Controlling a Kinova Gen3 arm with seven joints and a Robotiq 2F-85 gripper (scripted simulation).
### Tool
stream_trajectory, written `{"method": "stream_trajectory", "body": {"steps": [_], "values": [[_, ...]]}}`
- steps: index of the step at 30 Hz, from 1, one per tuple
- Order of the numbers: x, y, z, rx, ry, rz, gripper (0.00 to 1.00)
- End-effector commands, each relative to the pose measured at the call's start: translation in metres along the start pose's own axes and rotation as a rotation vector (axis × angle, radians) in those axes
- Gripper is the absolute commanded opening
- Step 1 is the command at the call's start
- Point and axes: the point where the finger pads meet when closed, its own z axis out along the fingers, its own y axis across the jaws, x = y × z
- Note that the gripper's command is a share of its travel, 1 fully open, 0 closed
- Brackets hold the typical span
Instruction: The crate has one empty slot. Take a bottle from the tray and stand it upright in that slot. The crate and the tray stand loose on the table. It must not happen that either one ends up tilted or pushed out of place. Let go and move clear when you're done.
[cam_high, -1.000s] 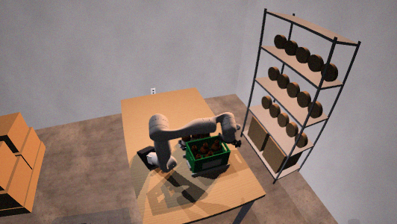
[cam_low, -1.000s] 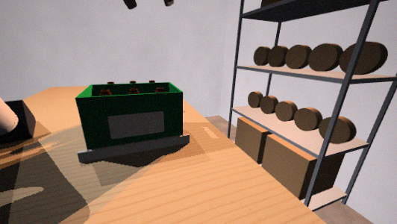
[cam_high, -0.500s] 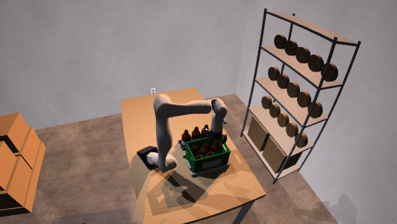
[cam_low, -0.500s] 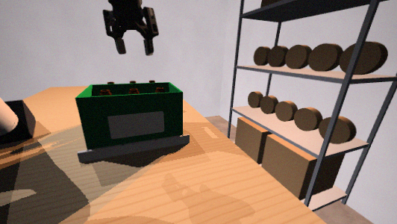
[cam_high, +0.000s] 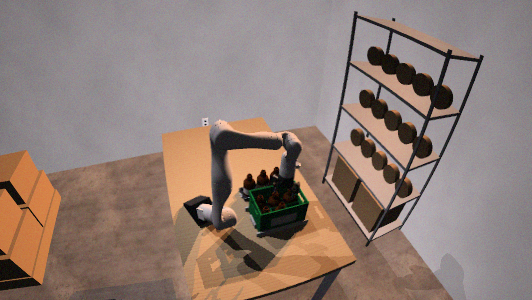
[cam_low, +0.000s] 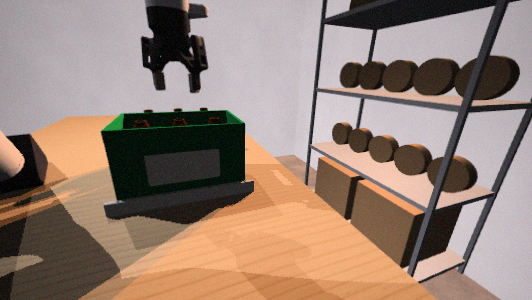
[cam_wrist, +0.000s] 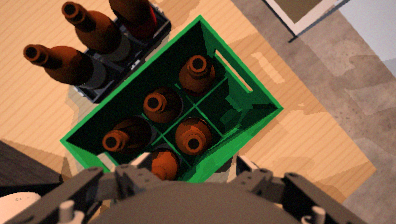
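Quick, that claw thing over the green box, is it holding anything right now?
Gripper: open, holding nothing, above the green crate.

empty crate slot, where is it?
Wrist view: the empty slot is in the green crate, on the side away from the tray, in a corner.
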Motion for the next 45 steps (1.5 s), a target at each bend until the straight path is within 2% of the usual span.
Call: {"method": "stream_trajectory", "body": {"steps": [1,2,37,39,41,43,45], "values": [[0.001,-0.002,0.003,0.000,-0.003,0.013,1.00],[0.001,-0.002,0.003,0.000,-0.003,0.013,0.00],[0.003,-0.002,0.002,-0.001,-0.002,0.013,0.00],[0.013,-0.007,-0.001,-0.007,0.001,0.013,0.00],[0.035,-0.018,-0.007,-0.019,0.007,0.011,0.00],[0.067,-0.038,-0.014,-0.031,0.015,0.006,0.00],[0.105,-0.068,-0.018,-0.038,0.020,-0.007,0.00]]}}
